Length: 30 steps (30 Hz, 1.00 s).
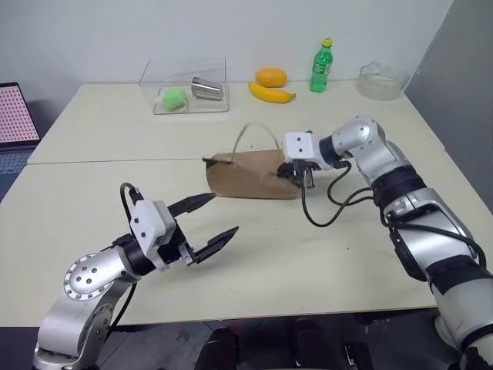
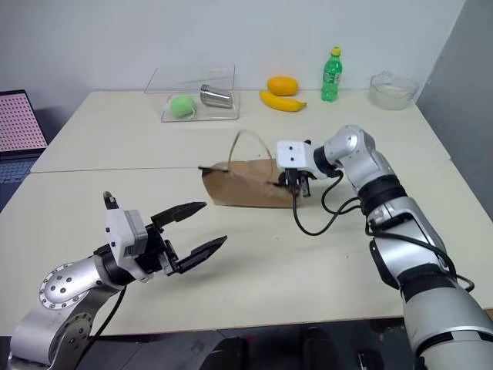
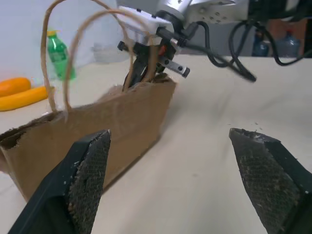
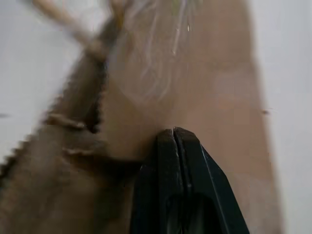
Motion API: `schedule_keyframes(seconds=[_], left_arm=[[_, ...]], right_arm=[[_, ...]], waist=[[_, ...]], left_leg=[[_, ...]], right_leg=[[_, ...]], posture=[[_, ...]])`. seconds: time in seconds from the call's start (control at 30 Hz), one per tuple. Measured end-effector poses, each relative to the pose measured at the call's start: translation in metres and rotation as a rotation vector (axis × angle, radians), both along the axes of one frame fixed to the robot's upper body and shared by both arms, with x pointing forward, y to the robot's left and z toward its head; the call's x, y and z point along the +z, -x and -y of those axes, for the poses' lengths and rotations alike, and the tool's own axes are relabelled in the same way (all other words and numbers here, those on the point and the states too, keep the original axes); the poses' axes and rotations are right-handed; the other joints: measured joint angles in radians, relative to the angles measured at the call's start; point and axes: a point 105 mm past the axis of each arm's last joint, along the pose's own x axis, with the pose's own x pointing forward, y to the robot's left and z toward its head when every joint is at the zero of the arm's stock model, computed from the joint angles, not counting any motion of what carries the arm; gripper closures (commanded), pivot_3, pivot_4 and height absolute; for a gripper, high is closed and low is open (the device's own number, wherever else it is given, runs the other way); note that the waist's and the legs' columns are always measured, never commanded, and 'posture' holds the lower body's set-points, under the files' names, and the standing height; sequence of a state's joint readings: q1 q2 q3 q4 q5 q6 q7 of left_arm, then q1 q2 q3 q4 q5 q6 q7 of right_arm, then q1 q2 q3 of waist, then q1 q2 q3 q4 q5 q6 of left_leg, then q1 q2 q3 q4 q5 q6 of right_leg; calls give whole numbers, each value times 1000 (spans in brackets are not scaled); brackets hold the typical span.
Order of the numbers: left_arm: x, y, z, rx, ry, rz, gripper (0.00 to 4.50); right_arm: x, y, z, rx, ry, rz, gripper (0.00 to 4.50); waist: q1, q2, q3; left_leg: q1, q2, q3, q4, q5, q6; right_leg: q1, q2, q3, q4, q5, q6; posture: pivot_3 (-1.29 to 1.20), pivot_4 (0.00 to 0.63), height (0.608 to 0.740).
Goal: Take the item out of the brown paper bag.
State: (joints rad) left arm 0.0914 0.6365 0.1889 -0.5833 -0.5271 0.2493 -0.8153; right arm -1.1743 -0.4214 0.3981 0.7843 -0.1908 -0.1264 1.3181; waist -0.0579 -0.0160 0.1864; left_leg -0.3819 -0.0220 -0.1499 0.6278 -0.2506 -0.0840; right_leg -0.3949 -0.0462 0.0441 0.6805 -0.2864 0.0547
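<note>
Right wrist view: your right gripper (image 4: 174, 134) is pinched shut on the edge of the brown paper bag (image 1: 246, 176).

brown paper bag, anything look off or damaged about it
The brown paper bag stands upright on the table, cord handles sticking up. Its mouth edge looks ragged and torn in the left wrist view. The right gripper, fingers shut, is at the bag's end.
</note>
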Motion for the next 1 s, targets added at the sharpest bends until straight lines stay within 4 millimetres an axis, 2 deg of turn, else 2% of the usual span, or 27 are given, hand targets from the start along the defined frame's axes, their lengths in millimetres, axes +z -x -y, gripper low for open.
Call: schedule_keyframes(seconds=[0.17,0.47,0.7,0.77,0.9,1.0], left_arm=[[-5,7,-12,4,-48,-27,415],[0,13,-26,-1,-115,-19,415],[10,0,-40,-11,-160,24,415],[16,-5,-39,-28,-177,60,415],[13,-10,-34,-94,-218,87,415],[11,-19,-32,-123,-265,123,13]], right_arm=[[-5,17,0,51,20,-43,4461],[-17,37,-6,113,32,-74,4461],[-33,60,-8,146,5,-110,4461],[-29,64,-11,141,-42,-112,4461],[-2,84,-16,139,-222,-127,4461],[14,104,-9,105,-367,-131,4500]], waist=[[-1,0,0],[0,0,0],[-1,0,0],[-2,0,0],[1,0,0],[10,0,0]], left_leg=[[1,0,0,0,0,0],[1,0,0,0,0,0],[1,1,0,0,0,0],[1,1,0,0,0,0],[0,0,-1,0,0,0],[-1,0,-3,0,0,0]], right_leg=[[0,0,0,0,0,0],[1,0,0,0,0,0],[2,0,-1,-1,0,0],[1,0,-1,0,0,0],[1,0,-1,-1,0,0],[1,0,-3,-1,0,0]], posture=[[0,150,740],[0,150,740],[0,150,740],[0,150,740],[0,150,740],[0,150,740]])
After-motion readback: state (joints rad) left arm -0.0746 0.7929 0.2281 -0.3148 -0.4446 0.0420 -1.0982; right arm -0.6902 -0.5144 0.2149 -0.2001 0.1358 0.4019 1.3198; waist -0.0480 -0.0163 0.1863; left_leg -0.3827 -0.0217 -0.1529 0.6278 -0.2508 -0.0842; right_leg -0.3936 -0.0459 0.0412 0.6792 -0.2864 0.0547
